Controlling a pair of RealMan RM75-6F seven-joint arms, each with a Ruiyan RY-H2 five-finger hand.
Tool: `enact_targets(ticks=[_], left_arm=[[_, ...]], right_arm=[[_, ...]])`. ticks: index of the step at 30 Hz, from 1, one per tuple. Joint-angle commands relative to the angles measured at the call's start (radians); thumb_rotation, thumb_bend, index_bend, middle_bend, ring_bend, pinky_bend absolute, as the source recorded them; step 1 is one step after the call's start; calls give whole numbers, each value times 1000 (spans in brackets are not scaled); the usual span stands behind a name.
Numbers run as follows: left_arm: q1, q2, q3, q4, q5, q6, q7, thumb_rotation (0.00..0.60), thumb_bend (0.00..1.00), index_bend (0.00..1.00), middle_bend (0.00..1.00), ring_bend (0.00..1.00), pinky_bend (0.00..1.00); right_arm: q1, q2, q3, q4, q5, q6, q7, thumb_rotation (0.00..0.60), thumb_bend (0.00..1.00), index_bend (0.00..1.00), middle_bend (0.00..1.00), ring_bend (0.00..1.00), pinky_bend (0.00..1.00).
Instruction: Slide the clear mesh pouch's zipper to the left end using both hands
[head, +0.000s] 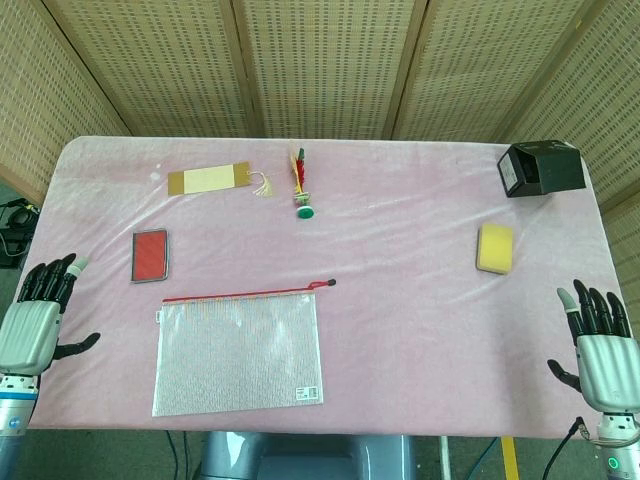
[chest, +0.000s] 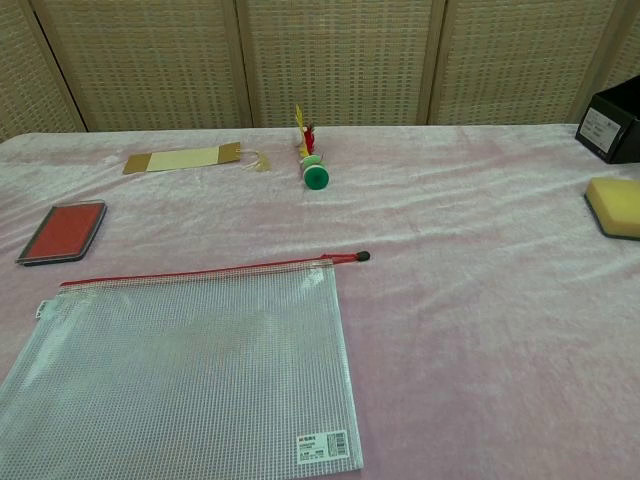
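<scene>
Both hands sit idle at the near table edge with fingers spread and nothing in them: the left hand (head: 40, 320) at the left corner, the right hand (head: 598, 345) well off to the right. Between them, nearer the left, the pouch (head: 238, 350) lies flat, its red zipper strip along the far edge and the pull (chest: 358, 257) sticking out at the right end. I'd say the job hasn't begun. The left hand should pin the pouch near its left corner while the right pinches that small pull and draws it straight along the strip, low and steady, so the pouch doesn't bunch. The pink cloth (head: 400, 330) looks soft and may wrinkle. Woven screens (head: 320, 60) close off the back.
</scene>
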Motion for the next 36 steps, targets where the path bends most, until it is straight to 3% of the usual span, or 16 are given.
enact_targets(ticks=[1,5,7,9,11,14,16,17,20,27,36], left_arm=[[0,-3,-1,3,3,-4,2,600,0,0,0,0,0],[-27,-4,-17,-13,3,-42,22,600,0,0,0,0,0],[-74,-2,-53,-36,10,-77,51,600,0,0,16,13,14],[-125,-12,-91,-43,3,-119,84,600,0,0,164,175,178],[-206,-26,-130,-53,-18,-218,97,600,0,0,421,494,516],[-341,-47,-190,-42,-99,-405,81,600,0,30,628,710,775],[-421,-97,-230,-6,-165,-475,123,600,0,164,772,830,934],[-450,-120,-242,10,-199,-495,150,600,0,216,806,858,966],[-558,-199,-275,52,-344,-577,233,600,42,338,860,902,1000],[-807,-392,-293,213,-705,-641,436,600,265,434,872,908,1000],[-984,-581,-261,440,-929,-672,512,600,312,464,879,909,1000]], right_arm=[[0,1,0,-1,1,-1,3,600,0,0,0,0,0],[1,1,2,1,6,-4,14,600,0,0,0,0,0],[4,1,2,2,10,-13,18,600,0,0,0,0,0],[6,0,2,2,14,-18,18,600,0,0,0,0,0],[9,-2,4,3,17,-21,16,600,0,1,0,0,0],[14,-7,7,4,26,-31,11,600,0,3,0,0,0],[19,-9,7,5,36,-46,6,600,0,4,0,0,0],[21,-10,8,5,41,-51,3,600,0,4,0,0,0],[27,-15,13,9,59,-64,-8,600,0,4,0,0,0],[37,-28,24,32,102,-87,-21,600,0,6,0,0,0],[48,-37,38,61,157,-116,-19,600,0,7,0,0,0]])
